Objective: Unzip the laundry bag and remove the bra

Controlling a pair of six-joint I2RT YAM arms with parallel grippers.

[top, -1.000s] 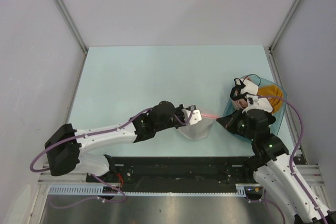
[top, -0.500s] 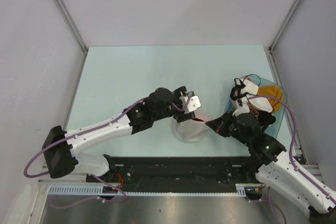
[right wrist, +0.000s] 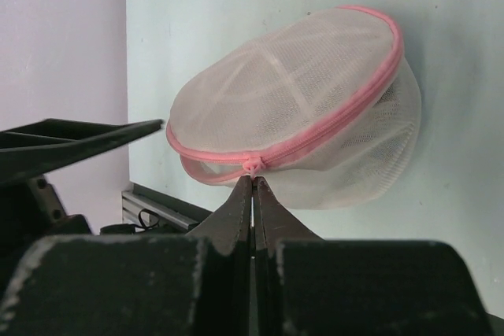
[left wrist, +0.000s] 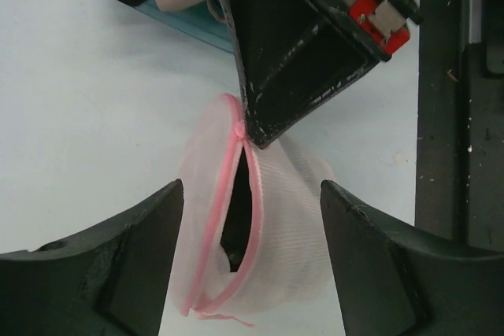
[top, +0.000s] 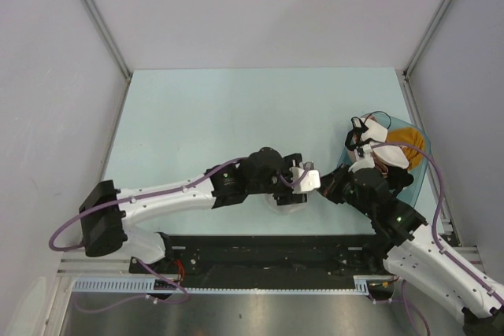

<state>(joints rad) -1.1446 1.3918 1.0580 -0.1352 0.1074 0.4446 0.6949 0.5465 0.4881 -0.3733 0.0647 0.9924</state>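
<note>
From the top, the left gripper (top: 303, 181) hangs right over the laundry bag (top: 276, 202), with the right gripper (top: 329, 191) just beside it. Left wrist cam: the left one's jaws are spread wide on either side of the bag, whose zip gapes partly. Right wrist cam: jaws pinched together on the bag's pink zipper rim (right wrist: 252, 164), with the bag just past the tips.

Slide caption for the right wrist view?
Shut right gripper pinches the laundry bag at its pink rim.

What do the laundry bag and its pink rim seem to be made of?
The laundry bag: fine white mesh fabric, probably synthetic, matte; the table shows through its weave. The pink rim: matte fabric tape, apparently edging a zipper.
</note>
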